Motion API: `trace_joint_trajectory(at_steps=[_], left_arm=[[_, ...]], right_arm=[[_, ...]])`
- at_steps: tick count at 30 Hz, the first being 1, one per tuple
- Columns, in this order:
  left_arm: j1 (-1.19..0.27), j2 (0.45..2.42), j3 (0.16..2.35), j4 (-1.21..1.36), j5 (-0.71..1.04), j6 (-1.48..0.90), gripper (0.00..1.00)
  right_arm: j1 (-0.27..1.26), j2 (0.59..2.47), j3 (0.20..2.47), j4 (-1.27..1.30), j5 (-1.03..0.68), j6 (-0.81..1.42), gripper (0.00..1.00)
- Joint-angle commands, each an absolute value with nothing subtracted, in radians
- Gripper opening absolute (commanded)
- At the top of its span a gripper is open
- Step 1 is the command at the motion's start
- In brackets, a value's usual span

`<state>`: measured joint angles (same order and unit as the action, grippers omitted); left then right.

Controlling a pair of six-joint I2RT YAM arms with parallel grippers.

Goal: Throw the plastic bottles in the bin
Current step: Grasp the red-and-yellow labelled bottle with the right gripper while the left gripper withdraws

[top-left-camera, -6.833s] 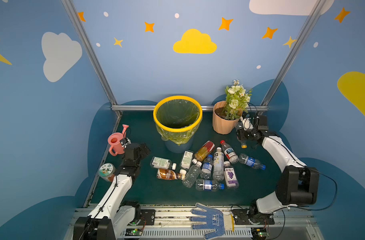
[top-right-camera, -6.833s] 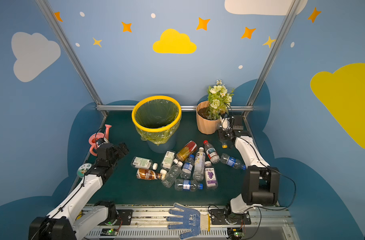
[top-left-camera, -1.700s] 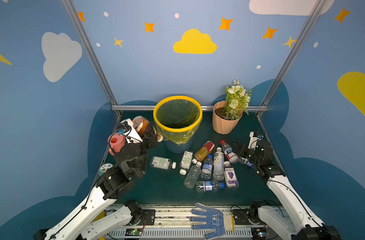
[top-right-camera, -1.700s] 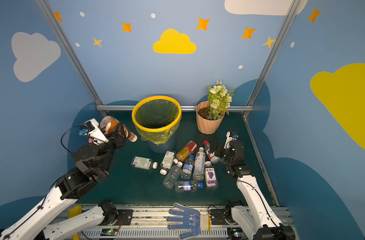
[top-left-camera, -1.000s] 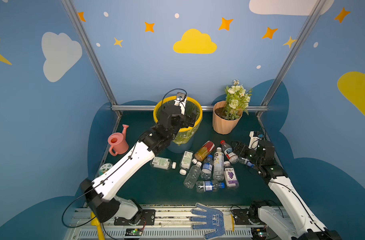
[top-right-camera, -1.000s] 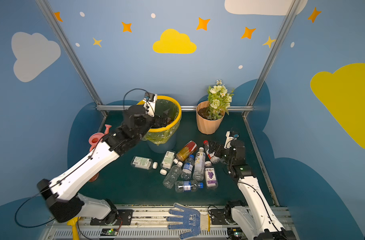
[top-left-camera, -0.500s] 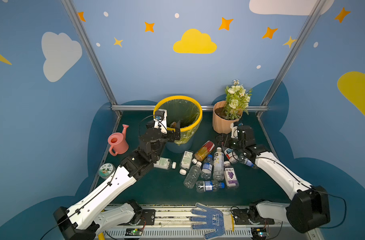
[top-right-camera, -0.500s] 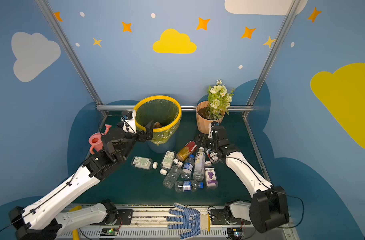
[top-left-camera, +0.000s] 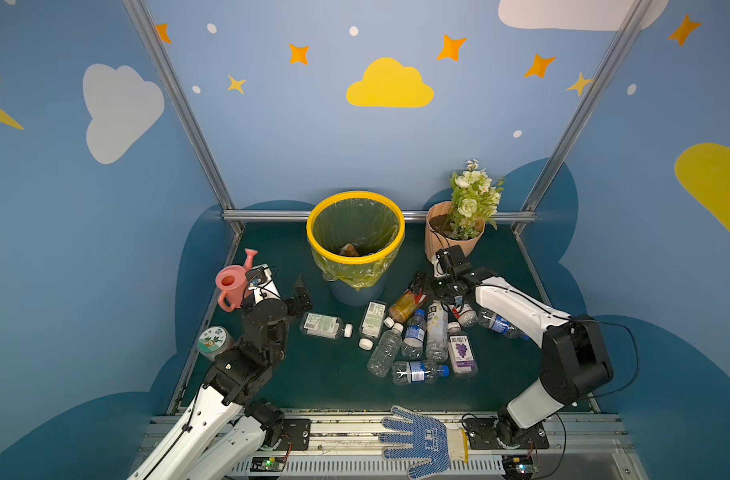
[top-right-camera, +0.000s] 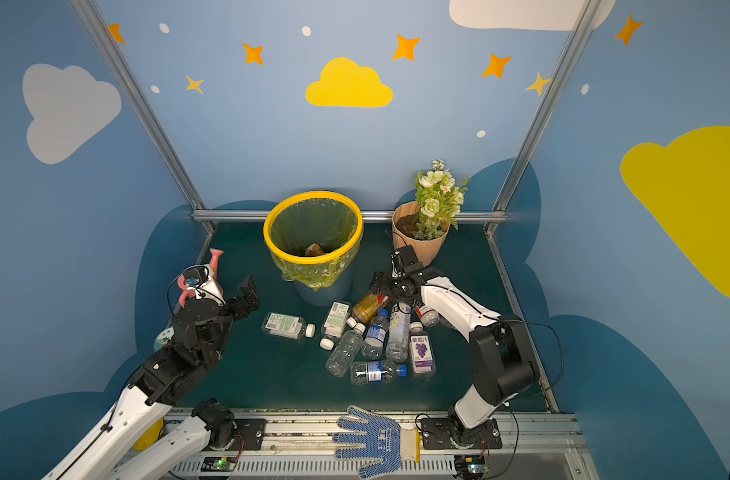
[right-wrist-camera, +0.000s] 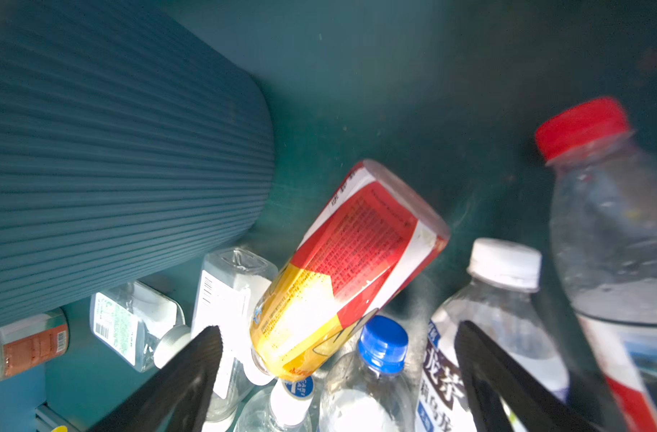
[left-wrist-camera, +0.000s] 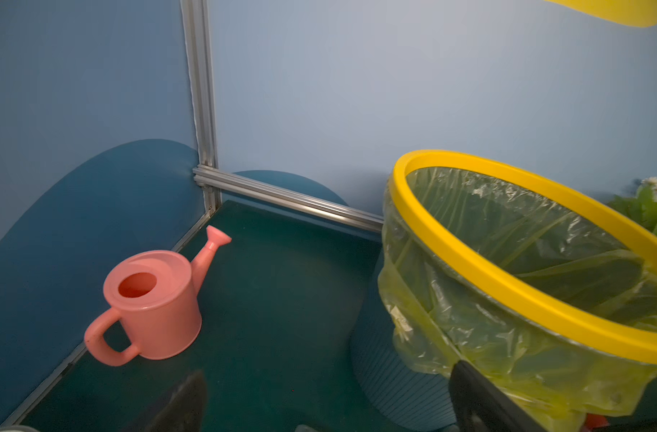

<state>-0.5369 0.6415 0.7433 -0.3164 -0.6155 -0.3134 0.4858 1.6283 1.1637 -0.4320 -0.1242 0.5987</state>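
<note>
on the green mat, just in front of the bin, the bottles lie in a heap. one brown bottle is down inside the bin. the right gripper hangs low over the red and yellow bottle, with its fingers wide apart, one on each side of it. i cannot tell if they touch it. the left gripper is beside the bin, near the pink can. its fingers are wide apart too and hold nothing. one flat bottle lies alone, between the heap and the left arm.
</note>
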Motion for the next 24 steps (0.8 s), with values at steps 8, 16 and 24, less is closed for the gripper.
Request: trace_joint_trajectory(at_steps=[8, 16, 24], left_arm=[[-0.512, 0.562, 0.698, -0.386, -0.617, -0.365, 1.0], [-0.509, 0.533, 0.664, -0.375, -0.611, -0.376, 1.0], [-0.505, 0.516, 0.655, -0.374, -0.612, -0.377, 1.0]], right_arm=[[0.528, 1.777, 1.272, -0.501, -0.11, 0.707, 0.95], [0.531, 1.863, 1.332, -0.519, -0.123, 0.725, 0.95], [0.533, 1.939, 1.382, -0.538, -0.143, 0.727, 0.95]])
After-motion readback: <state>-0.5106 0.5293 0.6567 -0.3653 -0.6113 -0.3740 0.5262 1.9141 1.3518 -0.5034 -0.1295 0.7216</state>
